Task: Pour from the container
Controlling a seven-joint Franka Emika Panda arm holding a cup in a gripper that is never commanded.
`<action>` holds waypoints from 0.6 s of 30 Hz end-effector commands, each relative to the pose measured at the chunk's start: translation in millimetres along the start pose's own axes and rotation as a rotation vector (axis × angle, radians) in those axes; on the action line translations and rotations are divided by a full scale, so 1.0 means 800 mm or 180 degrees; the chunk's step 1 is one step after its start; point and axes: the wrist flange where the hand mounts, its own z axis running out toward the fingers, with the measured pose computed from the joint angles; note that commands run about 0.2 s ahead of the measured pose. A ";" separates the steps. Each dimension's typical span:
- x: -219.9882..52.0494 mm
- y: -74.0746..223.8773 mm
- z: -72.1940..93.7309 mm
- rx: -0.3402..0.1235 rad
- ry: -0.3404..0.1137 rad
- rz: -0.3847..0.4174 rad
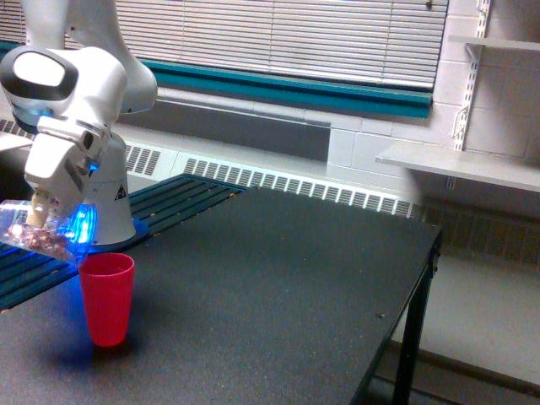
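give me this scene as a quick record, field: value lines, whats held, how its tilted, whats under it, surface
arm: white Franka Panda arm, at the exterior view's left
gripper: gripper, jaws closed on the container
held item: clear plastic cup with reddish-brown and pale bits inside
tilt: lying close to horizontal, rim end slightly lower, towards the red cup
receiver: red plastic cup, upright, below the clear cup's rim
contact between cups: cannot tell
surface: dark table
light: blue glow at the gripper
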 end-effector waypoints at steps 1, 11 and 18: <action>0.013 -0.006 -0.001 -0.0039 0.0030 -0.0062; 0.014 -0.019 -0.002 -0.0051 0.0042 -0.0140; 0.014 -0.022 -0.004 -0.0055 0.0048 -0.0155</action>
